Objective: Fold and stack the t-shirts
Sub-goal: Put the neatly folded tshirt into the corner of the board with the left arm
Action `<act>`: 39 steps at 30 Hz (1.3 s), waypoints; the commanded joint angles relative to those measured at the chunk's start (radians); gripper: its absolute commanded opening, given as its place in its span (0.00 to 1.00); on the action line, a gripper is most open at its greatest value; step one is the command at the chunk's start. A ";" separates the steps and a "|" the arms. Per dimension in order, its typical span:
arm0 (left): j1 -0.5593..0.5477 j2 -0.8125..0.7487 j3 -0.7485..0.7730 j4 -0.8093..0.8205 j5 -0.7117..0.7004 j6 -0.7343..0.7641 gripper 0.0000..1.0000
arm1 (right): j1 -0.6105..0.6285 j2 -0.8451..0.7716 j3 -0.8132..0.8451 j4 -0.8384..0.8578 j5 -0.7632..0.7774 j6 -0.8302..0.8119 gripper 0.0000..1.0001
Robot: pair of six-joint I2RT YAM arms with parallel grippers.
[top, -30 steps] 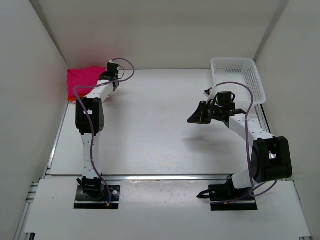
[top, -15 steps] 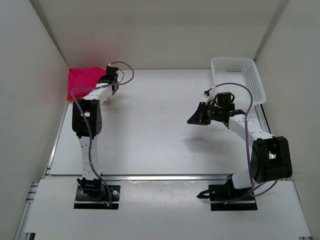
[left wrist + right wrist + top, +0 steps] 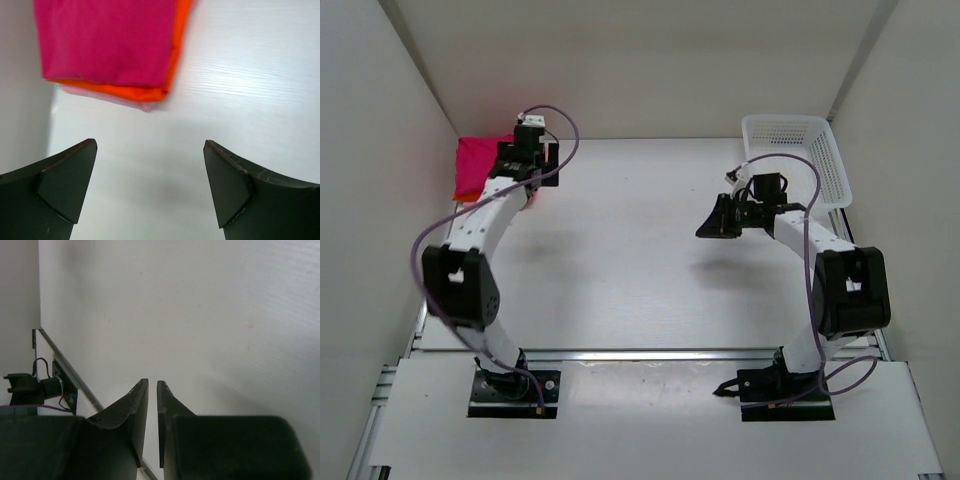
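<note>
Where the surface [image 3: 240,75] meets its far left corner, three folded shirts lie stacked: magenta shirt [image 3: 105,40] on top, orange shirt [image 3: 125,91] under it, pink shirt [image 3: 142,105] at the bottom; left hand [image 3: 150,145] hangs just short of the stack, fingers wide apart, empty; right hand [image 3: 152,382], fingers almost together, holds nothing, well apart from the stack.

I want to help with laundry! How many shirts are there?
3, stacked in the far left corner: magenta shirt on top, orange shirt under it, light pink shirt peeking out at the bottom. More could hide underneath.
</note>
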 commanded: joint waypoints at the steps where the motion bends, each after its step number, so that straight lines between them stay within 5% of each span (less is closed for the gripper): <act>1: 0.015 -0.245 -0.153 -0.099 0.260 -0.159 0.99 | 0.003 0.054 0.113 -0.055 0.001 -0.097 0.12; 5: 0.106 -0.463 -0.336 -0.123 0.512 -0.219 0.99 | 0.020 0.057 0.124 -0.050 0.024 -0.113 0.13; 10: 0.074 -0.643 -0.497 -0.168 0.498 -0.203 0.98 | 0.043 0.056 0.130 -0.065 0.055 -0.128 0.15; 17: 0.069 -0.632 -0.498 -0.359 0.494 -0.181 0.99 | 0.055 0.033 0.145 -0.088 0.113 -0.126 0.20; 24: 0.127 -0.809 -0.609 -0.297 0.613 -0.189 0.98 | 0.054 0.000 0.127 -0.062 0.143 -0.140 0.20; 39: 0.127 -0.873 -0.675 -0.330 0.630 -0.203 0.98 | 0.055 0.039 0.138 -0.073 0.152 -0.169 0.21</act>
